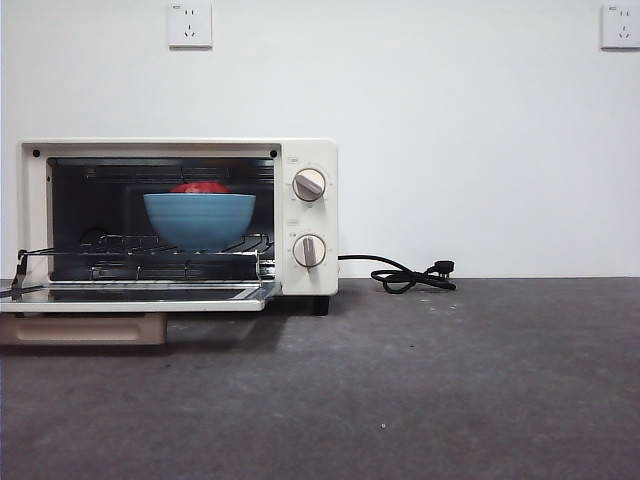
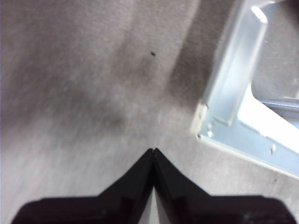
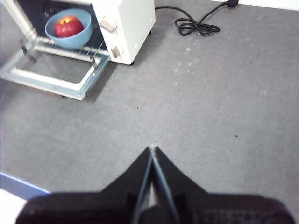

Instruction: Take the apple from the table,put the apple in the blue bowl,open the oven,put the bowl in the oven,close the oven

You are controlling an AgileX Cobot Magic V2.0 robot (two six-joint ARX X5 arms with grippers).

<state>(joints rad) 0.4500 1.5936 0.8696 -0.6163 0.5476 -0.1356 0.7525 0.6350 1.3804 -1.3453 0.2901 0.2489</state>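
Note:
The cream-white oven (image 1: 305, 160) stands at the left with its glass door (image 1: 140, 296) folded down flat. On the wire rack inside sits the blue bowl (image 1: 199, 218), and the red apple (image 1: 199, 187) shows just above its rim. From the right wrist view the apple (image 3: 67, 26) lies in the bowl (image 3: 74, 38) inside the oven (image 3: 126, 18). My left gripper (image 2: 153, 150) is shut and empty, low over the table beside a corner of the open door (image 2: 233, 112). My right gripper (image 3: 153, 148) is shut and empty, above the grey table (image 3: 201, 107), well away from the oven.
A black power cord (image 1: 410, 277) with its plug lies coiled on the table to the right of the oven, by the white wall. Two wall sockets (image 1: 190, 25) sit high on the wall. The table's front edge (image 3: 21, 185) shows near my right gripper.

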